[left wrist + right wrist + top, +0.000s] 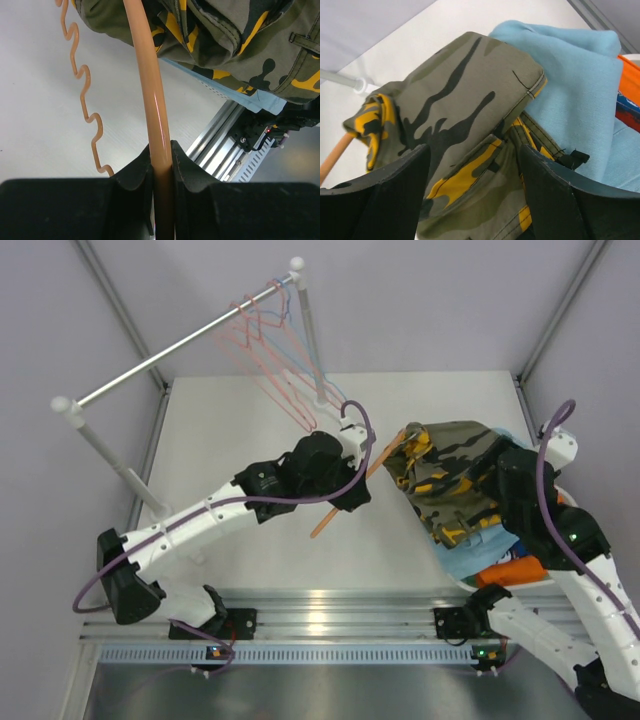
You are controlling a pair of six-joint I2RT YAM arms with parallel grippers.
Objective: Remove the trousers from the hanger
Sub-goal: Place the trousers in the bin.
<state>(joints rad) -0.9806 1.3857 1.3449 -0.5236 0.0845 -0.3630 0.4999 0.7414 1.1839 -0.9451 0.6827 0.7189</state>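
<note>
Rails [330, 615] of aluminium at the near edge of the white table [230, 440] carry the bases of both arms. Just beyond them, to the right, lies a heap of small trousers. An orange pair [512, 571] is nearest, a light blue pair [465, 560] sits beside it, and the camouflage trousers [450, 475], olive with yellow, lie on top. The right gripper [475, 185] hangs over that heap with its fingers [395, 195] spread wide and camouflage cloth filling the gap between them. Whether the pads touch the cloth cannot be told. At mid-table the left gripper [161, 157] is clamped tight on the straight bar of an orange hanger [149, 85], which slants toward the heap. The bar's far end runs under the edge of the camouflage trousers, and its wavy side lies over bare tabletop. Whether the trousers hang on the bar or merely rest across it cannot be told. At the far left stands a clothes rack [180, 350], its silver rail running diagonally between two white posts. Thin pink and blue hangers [280, 340] are bunched at the rail's far end.
</note>
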